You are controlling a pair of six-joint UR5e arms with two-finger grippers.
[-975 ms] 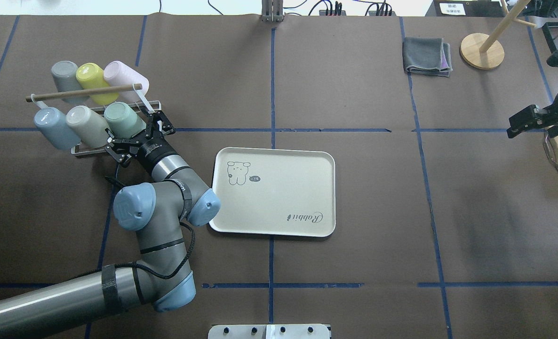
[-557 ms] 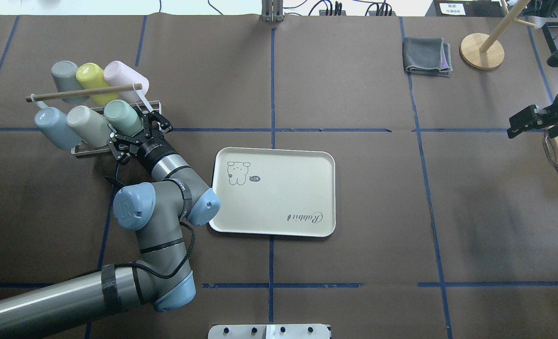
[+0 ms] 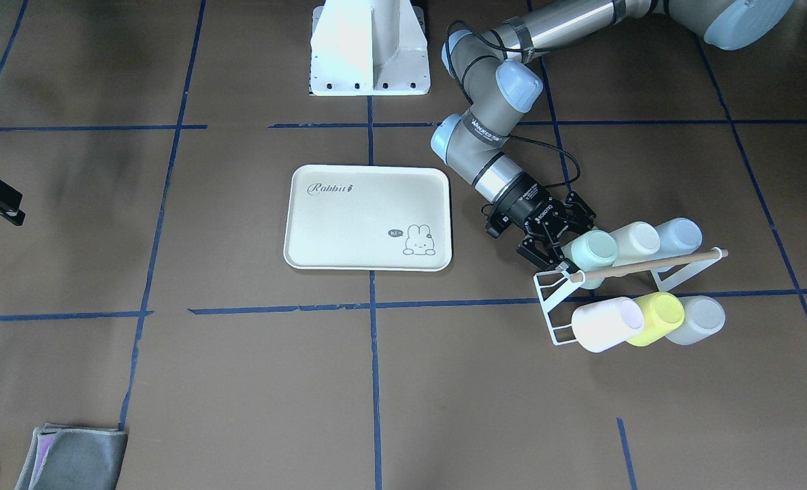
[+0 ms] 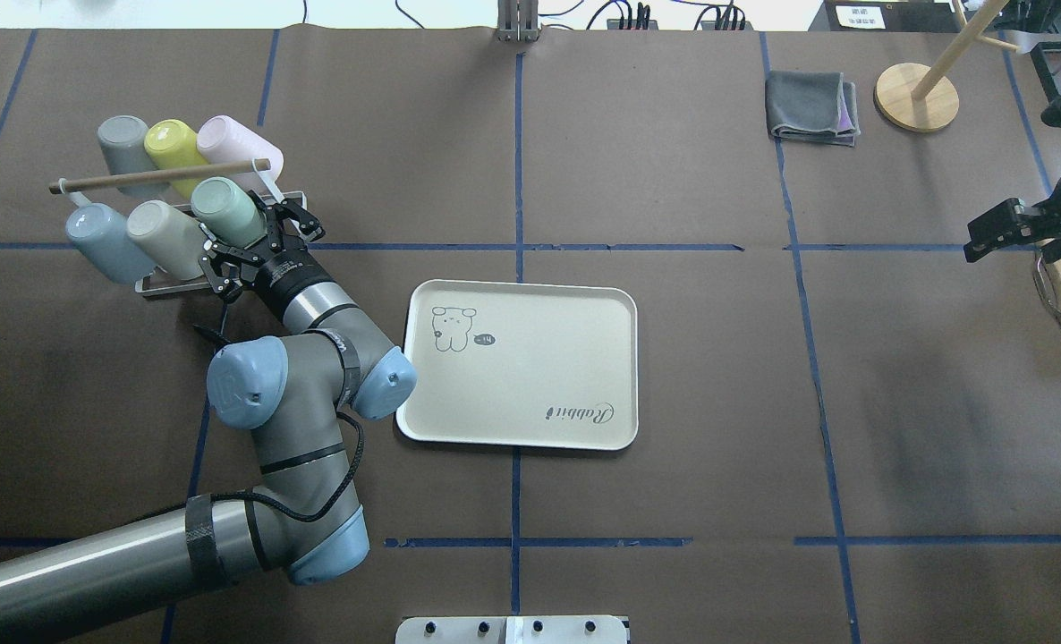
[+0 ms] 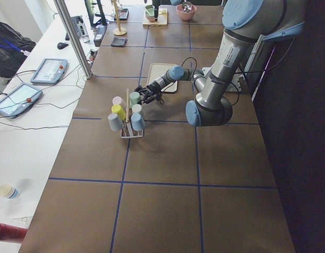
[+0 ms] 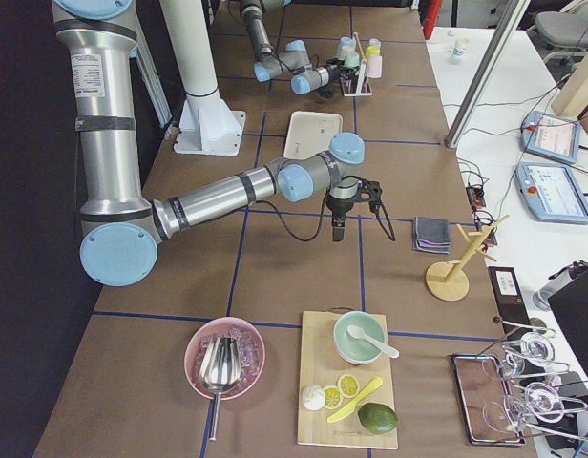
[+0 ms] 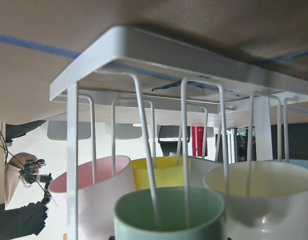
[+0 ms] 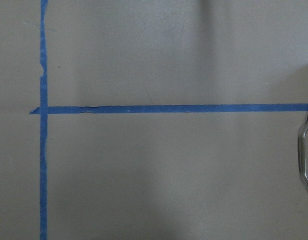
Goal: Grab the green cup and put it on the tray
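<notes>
The green cup (image 4: 224, 207) hangs mouth-down and tilted on a white wire rack (image 4: 150, 286), rightmost in the near row; it also shows in the front view (image 3: 594, 248) and in the left wrist view (image 7: 169, 210), with rack wires inside its mouth. My left gripper (image 4: 249, 234) is shut on the green cup at its mouth end. The cream tray (image 4: 530, 420) with the bunny drawing lies flat right of the left arm, empty. My right gripper (image 4: 987, 237) hovers at the far right edge, far from both; it is open.
The rack also holds a cream cup (image 4: 162, 234), blue cup (image 4: 101, 241), grey cup (image 4: 123, 143), yellow-green cup (image 4: 173, 148) and pink cup (image 4: 231, 143), under a wooden bar (image 4: 159, 175). A grey cloth (image 4: 810, 107) and wooden stand (image 4: 917, 97) sit far right.
My left gripper closed in on the green cup and moved up and left with it, raising and tilting the cup on the rack. The right arm has not moved.
</notes>
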